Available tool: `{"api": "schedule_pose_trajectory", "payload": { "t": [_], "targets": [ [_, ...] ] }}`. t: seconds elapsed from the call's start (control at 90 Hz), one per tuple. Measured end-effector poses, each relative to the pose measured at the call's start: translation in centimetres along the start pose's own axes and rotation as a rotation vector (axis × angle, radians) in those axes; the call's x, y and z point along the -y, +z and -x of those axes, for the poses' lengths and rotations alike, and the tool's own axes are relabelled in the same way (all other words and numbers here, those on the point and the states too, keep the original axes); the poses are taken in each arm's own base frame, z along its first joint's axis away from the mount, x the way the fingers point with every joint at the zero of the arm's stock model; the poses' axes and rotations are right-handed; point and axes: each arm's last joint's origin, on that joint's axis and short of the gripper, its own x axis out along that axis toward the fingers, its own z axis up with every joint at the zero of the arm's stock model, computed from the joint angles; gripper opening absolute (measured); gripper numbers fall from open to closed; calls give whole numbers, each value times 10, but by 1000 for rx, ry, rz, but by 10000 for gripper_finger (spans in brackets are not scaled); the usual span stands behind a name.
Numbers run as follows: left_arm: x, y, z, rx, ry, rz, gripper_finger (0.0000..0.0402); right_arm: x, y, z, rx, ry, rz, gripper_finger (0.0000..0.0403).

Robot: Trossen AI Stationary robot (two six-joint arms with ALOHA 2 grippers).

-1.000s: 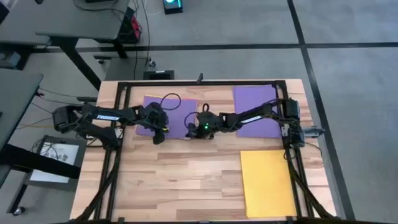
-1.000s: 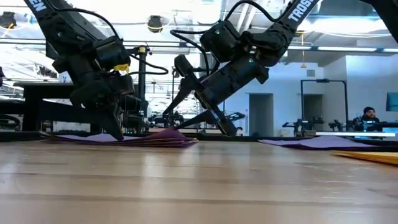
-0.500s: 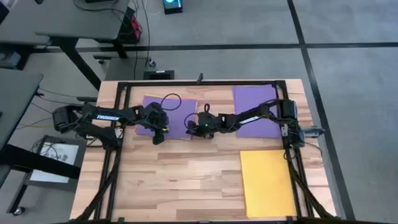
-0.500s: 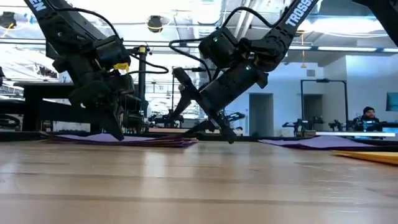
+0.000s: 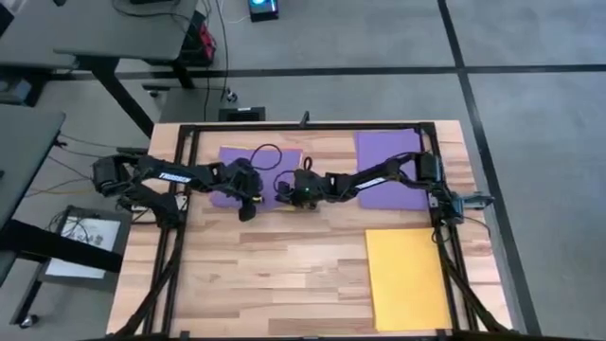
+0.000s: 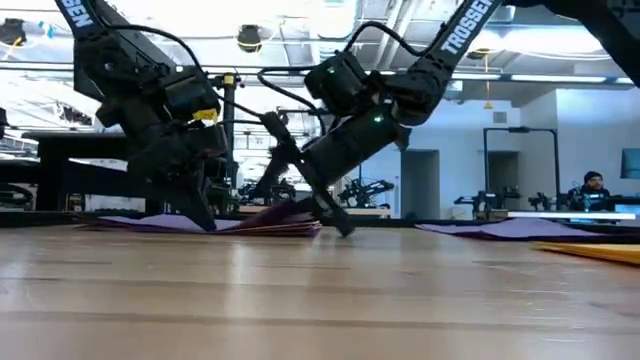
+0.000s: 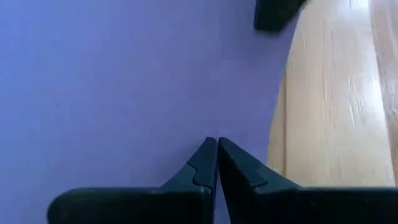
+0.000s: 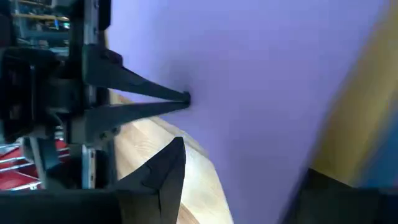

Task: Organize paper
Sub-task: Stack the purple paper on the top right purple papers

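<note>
purple paper (image 5: 231, 163) under black left gripper (image 5: 248, 210) | second purple sheet (image 5: 386, 152) by black right arm (image 5: 379, 176) | yellow sheet (image 5: 406, 277) plain | table (image 5: 265, 275) pale wood with stripes | right gripper (image 5: 287, 193) black with green light

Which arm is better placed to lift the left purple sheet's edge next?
Right. The right gripper is open at the purple sheet's raised edge; the left gripper is shut, tips pressing the sheet flat.
</note>
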Motion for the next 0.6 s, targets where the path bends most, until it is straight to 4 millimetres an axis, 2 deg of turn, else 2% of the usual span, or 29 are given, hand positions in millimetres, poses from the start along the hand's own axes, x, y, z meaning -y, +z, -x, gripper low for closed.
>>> {"api": "schedule_pose_trajectory", "payload": {
  "t": [0.189,0.322,0.411,0.533,0.6],
  "targets": [
    [0,5,1,11,2,-11,1,3,3,0,1,-45,-5,149],
    [1,5,1,9,0,-16,1,4,6,1,8,-56,-29,130],
    [2,5,1,9,-1,-17,1,5,8,1,15,-60,-22,97],
    [2,5,2,6,-1,-17,1,4,11,2,20,-59,18,17],
    [3,9,7,-13,-5,-13,1,3,11,5,21,-73,63,9]
  ]
}}
